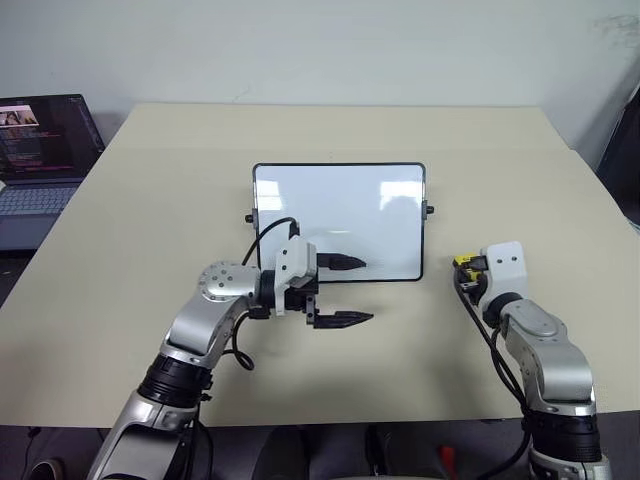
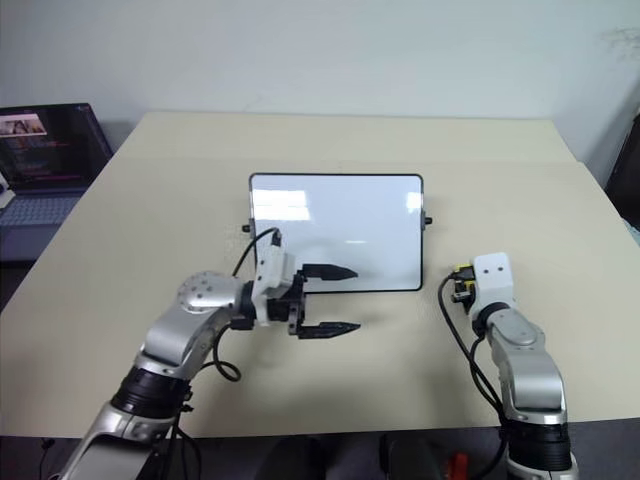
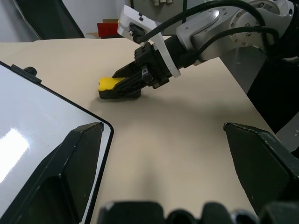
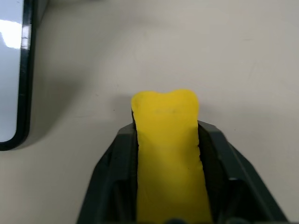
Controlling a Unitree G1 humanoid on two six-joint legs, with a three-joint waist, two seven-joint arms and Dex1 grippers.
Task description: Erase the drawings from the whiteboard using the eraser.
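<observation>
The whiteboard (image 1: 340,220) lay at the centre of the table (image 1: 120,250), its glossy face showing no red marks, though glare could have hidden faint traces. At roughly four o'clock from the board, well clear of its frame, the right gripper (image 3: 122,88) rested low on the tabletop with its fingers pinching the yellow eraser (image 4: 168,154), apparently about to set it down. At seven o'clock, the left gripper (image 1: 345,291) hovered over the board's lower edge, fingers spread and empty, probably placed to steady the board.
</observation>
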